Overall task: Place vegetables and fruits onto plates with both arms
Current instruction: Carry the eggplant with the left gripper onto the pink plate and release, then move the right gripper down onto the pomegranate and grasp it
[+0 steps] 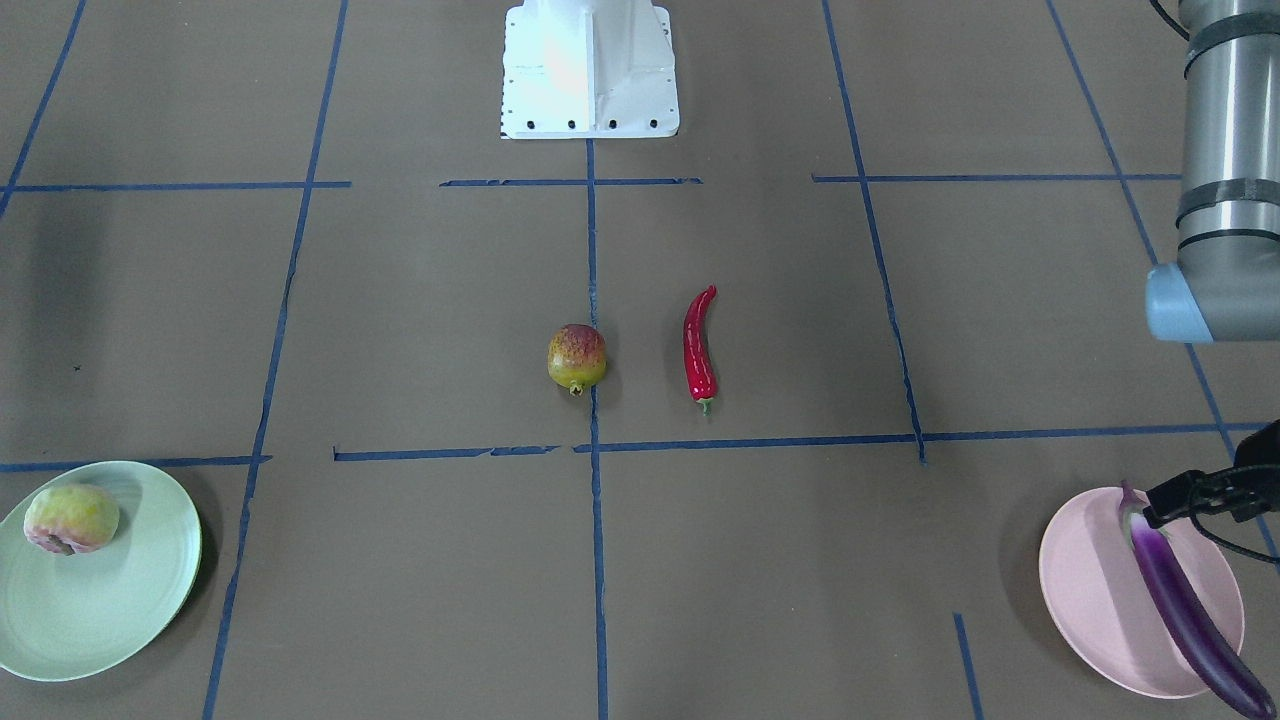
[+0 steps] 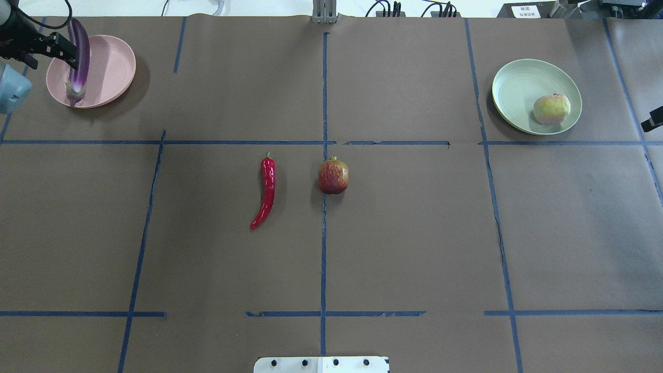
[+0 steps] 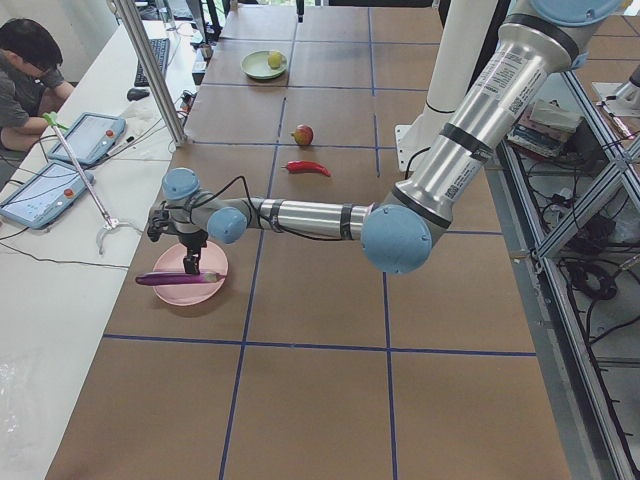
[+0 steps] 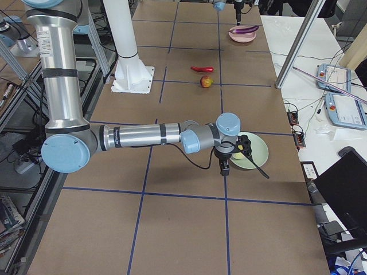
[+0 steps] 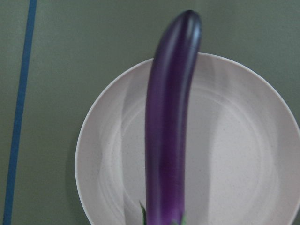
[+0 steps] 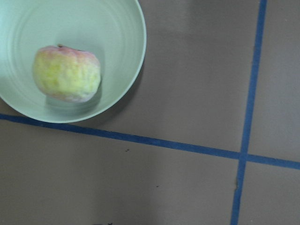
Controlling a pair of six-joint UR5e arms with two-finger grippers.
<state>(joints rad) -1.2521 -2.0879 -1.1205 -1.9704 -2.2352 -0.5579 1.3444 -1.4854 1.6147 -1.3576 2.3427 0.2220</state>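
Observation:
My left gripper is open above the purple eggplant near its stem end. The eggplant lies lengthwise across the pale pink plate; the tip reaches past the far rim in the left wrist view. The pale green fruit lies in the mint green plate. Only a black part of my right gripper shows at the edge, near that plate; I cannot tell its state. The red chili pepper and the red-and-yellow fruit lie mid-table.
Blue tape lines cross the brown table cover. The white base block stands at the robot's side of the table. An operator sits at a side desk with tablets.

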